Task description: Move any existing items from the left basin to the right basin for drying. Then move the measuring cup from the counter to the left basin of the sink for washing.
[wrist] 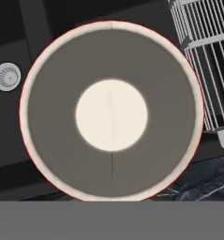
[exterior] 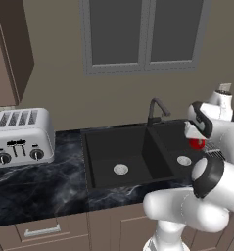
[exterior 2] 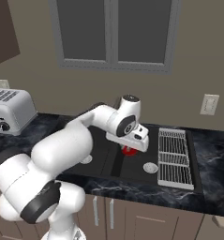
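Gripper (exterior 2: 130, 146): closed on red mug (exterior 2: 128, 150).
Red mug: held above right basin (exterior 2: 148, 154), left of its silver drain (exterior 2: 150, 167).
Drying rack (exterior 2: 175, 157): right of that basin.

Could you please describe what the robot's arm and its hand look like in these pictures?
The arm is built of smooth, rounded, glossy white segments, joined by dark grey to black bands and round caps at the joints. The hand is a blocky white housing with a small dark patch on its side. No cables can be seen. The gripper's fingers are hidden in every view.
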Tool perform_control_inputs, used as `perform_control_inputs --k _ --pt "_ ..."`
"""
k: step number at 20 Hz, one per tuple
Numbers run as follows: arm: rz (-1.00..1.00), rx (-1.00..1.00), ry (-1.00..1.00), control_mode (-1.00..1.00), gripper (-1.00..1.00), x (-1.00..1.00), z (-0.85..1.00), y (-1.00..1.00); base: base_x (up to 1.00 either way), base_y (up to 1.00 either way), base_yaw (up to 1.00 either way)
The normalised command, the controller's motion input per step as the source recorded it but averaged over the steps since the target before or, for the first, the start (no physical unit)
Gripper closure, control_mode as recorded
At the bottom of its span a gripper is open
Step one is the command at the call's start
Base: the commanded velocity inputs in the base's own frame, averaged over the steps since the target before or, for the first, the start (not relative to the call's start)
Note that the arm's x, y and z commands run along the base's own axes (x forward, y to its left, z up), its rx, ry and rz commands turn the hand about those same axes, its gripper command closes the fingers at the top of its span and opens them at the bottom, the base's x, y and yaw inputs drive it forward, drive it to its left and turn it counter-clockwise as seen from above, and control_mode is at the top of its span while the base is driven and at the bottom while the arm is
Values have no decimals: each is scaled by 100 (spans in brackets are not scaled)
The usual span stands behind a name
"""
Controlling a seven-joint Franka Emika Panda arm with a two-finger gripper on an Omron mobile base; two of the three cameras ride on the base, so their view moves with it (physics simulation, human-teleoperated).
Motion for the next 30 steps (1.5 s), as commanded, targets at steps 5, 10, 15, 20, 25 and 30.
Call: perform_control_inputs --k 5,10,15,20,25,30 --pt "1 0 2 -100 100 5 -23 -5 0 0 0" --pt "1 0 1 -100 100 7 -23 -3 0 0 0" --pt "1 0 1 -100 100 14 -23 0 0 0 0" --pt "0 0 1 -100 100 13 -24 0 0 0 0" --pt "1 0 1 -100 100 10 -24 0 0 0 0" --pt "1 0 1 -100 100 11 -23 0 0 0 0"
